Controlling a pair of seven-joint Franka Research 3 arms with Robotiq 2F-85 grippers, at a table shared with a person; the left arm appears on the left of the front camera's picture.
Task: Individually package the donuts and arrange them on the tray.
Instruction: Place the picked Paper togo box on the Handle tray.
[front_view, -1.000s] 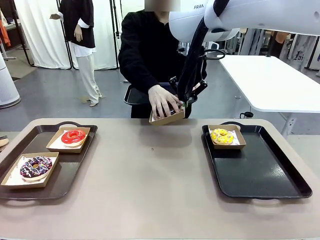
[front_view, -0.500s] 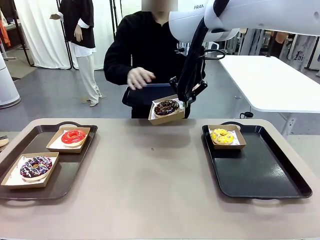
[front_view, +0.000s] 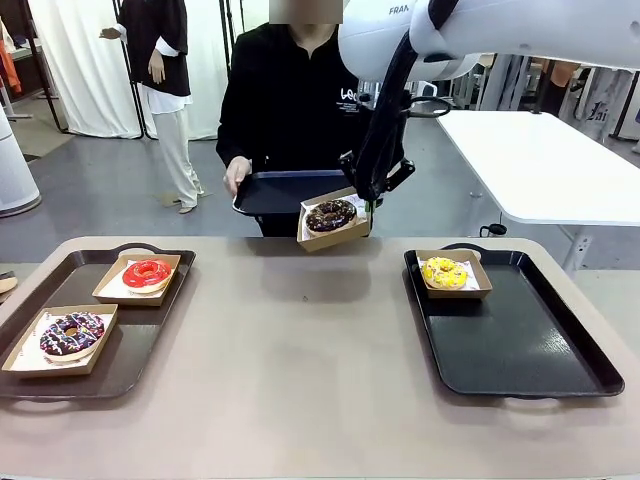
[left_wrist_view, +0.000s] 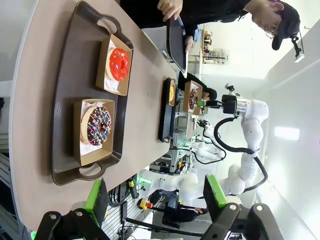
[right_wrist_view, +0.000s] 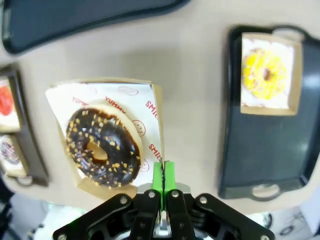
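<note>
My right gripper (front_view: 369, 206) hangs above the table's far edge, shut on the rim of a cardboard box (front_view: 334, 232) that holds the chocolate donut (front_view: 331, 215). In the right wrist view the green pads (right_wrist_view: 162, 176) pinch the box wall beside the chocolate donut (right_wrist_view: 102, 148). The yellow donut (front_view: 443, 272) sits boxed on the right black tray (front_view: 520, 350). The red donut (front_view: 147, 272) and the purple sprinkled donut (front_view: 71, 333) sit boxed on the left brown tray (front_view: 140, 345). My left gripper (left_wrist_view: 155, 200) is open, with nothing between its fingers, looking along that tray.
The person across the table holds a dark tray (front_view: 285, 190) at waist height just behind the held box, one hand (front_view: 237, 175) on its left edge. Bare tabletop (front_view: 300, 350) lies between the two trays. A white table (front_view: 540, 160) stands at the back right.
The person's hand has lifted off the box, leaving the chocolate donut in it, and has gone back to the dark tray's left edge. My right gripper has held still.
</note>
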